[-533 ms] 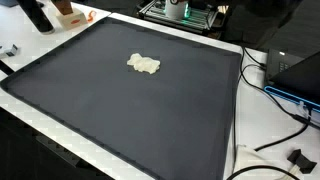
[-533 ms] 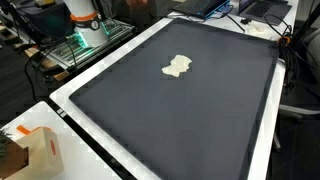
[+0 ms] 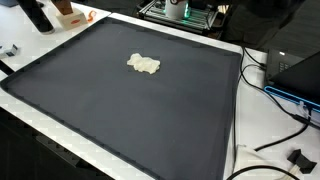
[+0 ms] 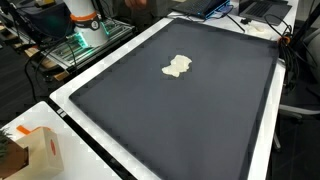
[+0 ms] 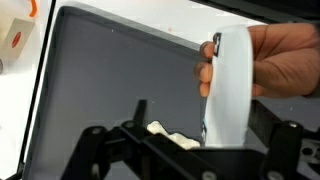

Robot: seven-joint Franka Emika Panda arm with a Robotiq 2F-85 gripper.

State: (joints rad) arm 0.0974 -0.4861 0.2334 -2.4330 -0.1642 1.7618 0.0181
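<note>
In the wrist view my gripper (image 5: 200, 118) is open above a dark grey mat (image 5: 100, 80). A human hand (image 5: 285, 60) holds a white cup-like object (image 5: 230, 85) upright between my fingers, close to the right finger. The left finger stands well apart from it. A small cream crumpled lump (image 5: 165, 134) lies on the mat just below my jaws. The lump also shows in both exterior views (image 3: 143, 64) (image 4: 177, 67), near the middle of the mat (image 3: 120, 110) (image 4: 190, 120). The gripper is out of frame in both exterior views.
The mat lies on a white table (image 3: 250, 120). An orange-and-white box (image 4: 35, 150) stands at a corner. Cables (image 3: 275, 140) and a blue-edged device (image 3: 295, 80) lie beside the mat. A green-lit metal stand (image 4: 85, 40) stands behind the table.
</note>
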